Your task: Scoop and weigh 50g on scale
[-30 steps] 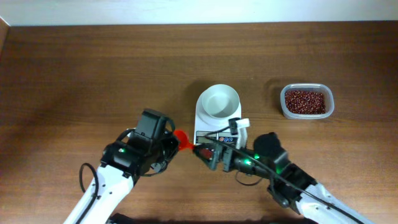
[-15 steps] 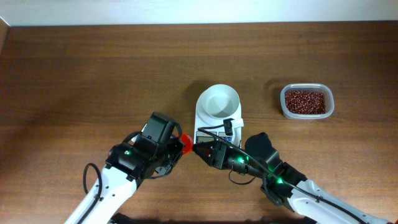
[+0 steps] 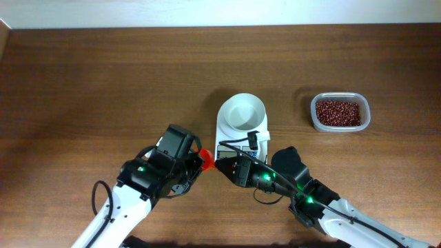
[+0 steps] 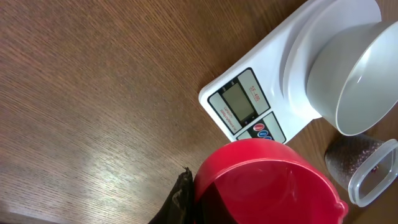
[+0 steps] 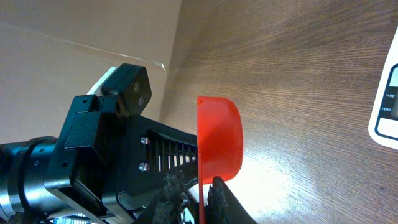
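Lower centre: left gripper (image 3: pixel 197 163) has jaws clamped on the scoop (image 3: pixel 204 158); right gripper (image 3: pixel 222 165), jaws' closure unclear, should seat squarely on the handle before any release.

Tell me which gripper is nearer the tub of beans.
Right. In the overhead view the right gripper sits at the scale's front edge, below-left of the tub. The left gripper is farther left, beyond the scoop.

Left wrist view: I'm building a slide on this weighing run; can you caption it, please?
Empty red scoop near the scale, its white bowl empty, tub of beans beyond.
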Tool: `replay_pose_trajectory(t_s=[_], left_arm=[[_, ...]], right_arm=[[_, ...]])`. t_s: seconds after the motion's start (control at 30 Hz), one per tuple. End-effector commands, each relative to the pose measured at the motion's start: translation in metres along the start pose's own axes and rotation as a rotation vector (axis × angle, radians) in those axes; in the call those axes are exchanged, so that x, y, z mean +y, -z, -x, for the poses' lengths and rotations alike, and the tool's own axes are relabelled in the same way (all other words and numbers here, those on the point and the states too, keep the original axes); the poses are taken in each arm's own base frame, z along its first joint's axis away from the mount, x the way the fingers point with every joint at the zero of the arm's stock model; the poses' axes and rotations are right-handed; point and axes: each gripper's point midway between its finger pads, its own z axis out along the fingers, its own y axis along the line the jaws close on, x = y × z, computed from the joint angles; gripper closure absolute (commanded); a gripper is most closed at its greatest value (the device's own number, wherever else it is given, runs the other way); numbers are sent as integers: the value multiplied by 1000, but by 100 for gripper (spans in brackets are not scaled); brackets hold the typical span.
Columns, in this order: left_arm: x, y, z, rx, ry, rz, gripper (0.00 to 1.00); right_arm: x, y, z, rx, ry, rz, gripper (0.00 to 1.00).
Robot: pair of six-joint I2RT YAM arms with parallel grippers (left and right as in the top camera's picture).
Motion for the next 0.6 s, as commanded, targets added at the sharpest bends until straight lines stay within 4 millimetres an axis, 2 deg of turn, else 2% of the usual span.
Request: replay_pose_trajectory(t_s=[0.0,0.13,0.23,0.27,0.3,0.37,0.4,0.43,0.5,0.57], left_arm=[[2,1,2,-24,-17,10,100],[2,1,2,-24,-17,10,100],[2,1,2,-25,-17,10,100],[2,1,2,-24,-17,10,99],[2,1,2,-24,-18,11,96],[2,1,2,-24,-17,11,70],[2,1,2,-24,-17,11,57],[2,1,2,-24,-17,11,44],[5,1,2,-22,-16,25,36],[8,1,1,-21,-15,34,33]], right_arm=[[10,-1,-3,25,20,31,83],[9,-2,-8,45,16,29,84],[10,-1,-9,51,16,32,92],[10,-1,-9,51,16,32,96],[9,-1,-8,47,17,30,96],[6,-1,-9,50,26,17,96],[-2,-1,-11,55,64,-13,96],[-17,0,-14,64,84,-78,96],[-27,3,-19,83,153,-119,96],[-39,13,-17,85,175,-176,96]])
